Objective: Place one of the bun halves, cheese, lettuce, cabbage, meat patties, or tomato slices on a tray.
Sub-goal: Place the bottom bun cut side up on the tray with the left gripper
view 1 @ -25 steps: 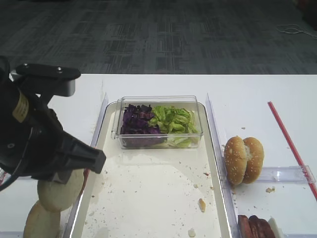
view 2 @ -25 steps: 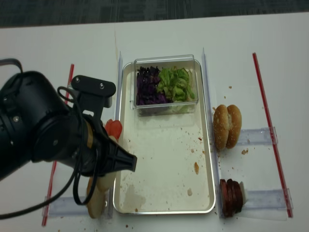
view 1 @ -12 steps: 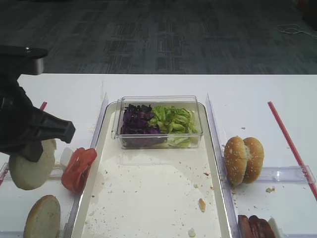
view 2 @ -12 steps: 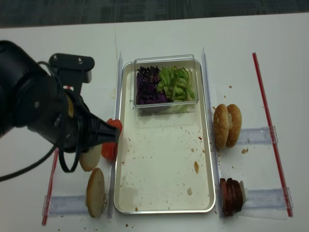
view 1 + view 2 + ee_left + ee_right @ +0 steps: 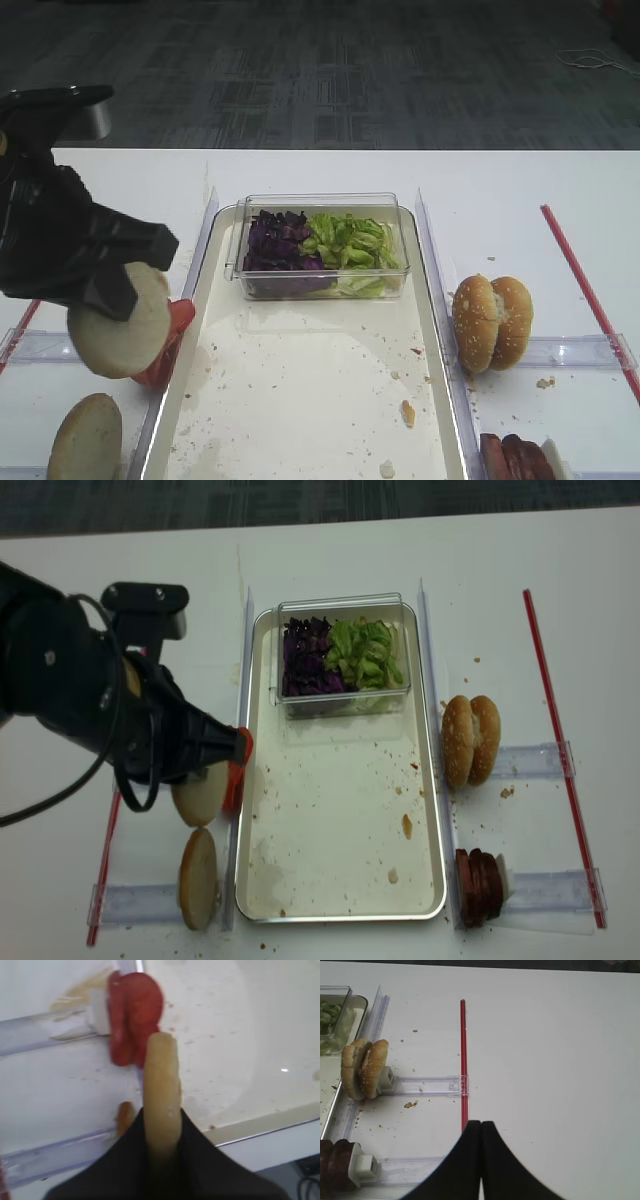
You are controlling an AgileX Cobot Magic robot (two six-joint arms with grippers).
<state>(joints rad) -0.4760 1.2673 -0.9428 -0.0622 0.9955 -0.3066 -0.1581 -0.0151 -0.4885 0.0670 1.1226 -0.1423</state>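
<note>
The left tool (image 5: 161, 1160) is pinching a bun half (image 5: 120, 322) edge-on, its jaws nearly together on the thin disc, with most of the pale cut face hanging free beyond the tips. The bun half is hanging in the air just outside the tray (image 5: 340, 880), beside the tray's left rim, directly over the tomato slices (image 5: 135, 1025) that are sitting against that rim. The right tool (image 5: 481, 1160) is hanging still with its jaws partly open, holding nothing, well away from the tray above the bare worktop (image 5: 560, 1060).

The grip is looking shallow: soft bread held by one edge may be tearing or slipping out, and a drop here would be landing it on the tomato slices or the rim, not the tray floor. A low crossing risks the hanging edge catching the rim or dragging the slices along. A release too near the tray's far end would be crowding the clear box (image 5: 320, 245) holding the cabbage (image 5: 275, 245) and lettuce (image 5: 350, 245).
</note>
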